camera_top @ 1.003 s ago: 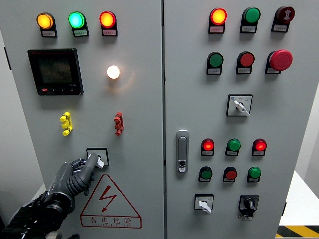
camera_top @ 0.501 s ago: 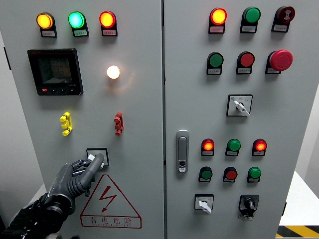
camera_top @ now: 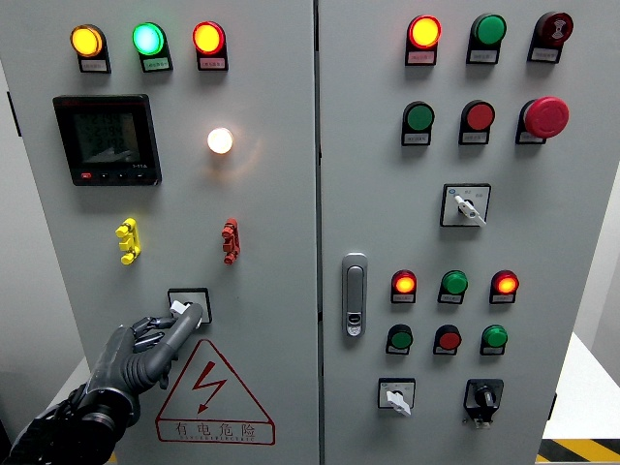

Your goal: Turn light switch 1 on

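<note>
A small rotary switch (camera_top: 186, 301) on a black square plate sits low on the left cabinet door, above the red warning triangle (camera_top: 215, 395). My left hand (camera_top: 167, 328) reaches up from the lower left, and its fingers (camera_top: 183, 321) are curled with their tips on the white knob of the switch. Above it, a round lamp (camera_top: 220, 140) glows warm white. The right hand is not in view.
Yellow (camera_top: 127, 240) and red (camera_top: 231, 240) toggle levers sit above the switch. A black meter display (camera_top: 107, 139) and three lit pilot lamps fill the top left. The right door carries a chrome door handle (camera_top: 355, 294), several buttons, selector switches and a red emergency stop (camera_top: 544, 116).
My left hand has moved slightly and shifted its grip on the switch knob. The lamp stays lit throughout.
</note>
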Controlling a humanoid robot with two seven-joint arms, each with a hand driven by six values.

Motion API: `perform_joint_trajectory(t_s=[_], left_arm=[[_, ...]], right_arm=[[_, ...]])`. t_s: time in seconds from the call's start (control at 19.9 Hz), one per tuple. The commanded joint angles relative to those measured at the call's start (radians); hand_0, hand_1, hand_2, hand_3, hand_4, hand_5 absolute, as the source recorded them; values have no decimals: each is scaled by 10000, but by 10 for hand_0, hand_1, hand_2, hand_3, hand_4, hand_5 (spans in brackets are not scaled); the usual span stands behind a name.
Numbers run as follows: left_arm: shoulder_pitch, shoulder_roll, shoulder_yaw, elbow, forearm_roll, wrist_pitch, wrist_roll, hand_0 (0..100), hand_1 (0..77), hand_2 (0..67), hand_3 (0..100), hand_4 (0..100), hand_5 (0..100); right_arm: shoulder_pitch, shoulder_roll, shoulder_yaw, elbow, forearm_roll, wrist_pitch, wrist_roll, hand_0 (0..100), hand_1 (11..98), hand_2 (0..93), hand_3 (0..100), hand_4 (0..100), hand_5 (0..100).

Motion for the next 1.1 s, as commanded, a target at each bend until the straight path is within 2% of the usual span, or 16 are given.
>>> perform_joint_trajectory(t_s=[0.0,0.2,0.35,0.55,0.6,0.65,0.7,0.75,0.8,0.9,1.0,1.05], left_arm=[[218,0,-74,-19,-42,-62,-320,0,524,474,912,1000,930],[602,-30,-59,-171,-118,-169,-536,0,538,478,914,1000,910],[787,-138,-74,-387,-378,-414,-582,0,536,461,904,1000,912],[1323,-15,-59,-633,-1068,-691,-1087,0,506,383,836,1000,988],[1506,61,-43,-633,-1343,-767,-1286,0,495,354,788,1000,1000],[1705,198,-28,-633,-1619,-859,-1455,0,492,349,763,1000,992],[1996,351,-13,-618,-1910,-936,-1669,0,486,333,699,935,936],[2394,520,33,-557,-2262,-1028,-1945,0,480,320,649,881,884],[2716,567,64,-511,-2524,-1105,-2130,0,473,314,623,851,854],[3437,552,64,-404,-3046,-1212,-2376,0,459,298,521,761,796],[4067,675,79,40,-3400,-1259,-2621,0,452,289,488,729,773],[4449,842,140,300,-3477,-1259,-2896,0,449,285,479,719,765]], right_arm=[[0,1,-2,0,0,-8,0,0,199,0,198,194,105],[0,1,13,0,0,7,0,0,199,0,198,194,105],[0,-14,-2,0,0,7,0,0,199,0,198,194,105],[0,1,-2,0,0,7,0,0,197,0,198,194,105],[0,-14,-2,0,0,7,0,0,197,0,198,194,105],[0,1,13,0,0,7,0,0,197,0,198,194,105],[0,-14,13,0,0,-8,0,0,197,0,198,194,105],[0,1,-2,0,0,-8,0,0,197,0,198,194,105],[0,1,-2,0,0,7,0,0,198,0,198,194,105],[0,-14,-2,0,0,7,0,0,199,0,198,194,104],[0,1,-2,0,0,7,0,0,199,0,198,194,104],[0,-14,-2,0,0,-8,0,0,199,0,198,194,104]])
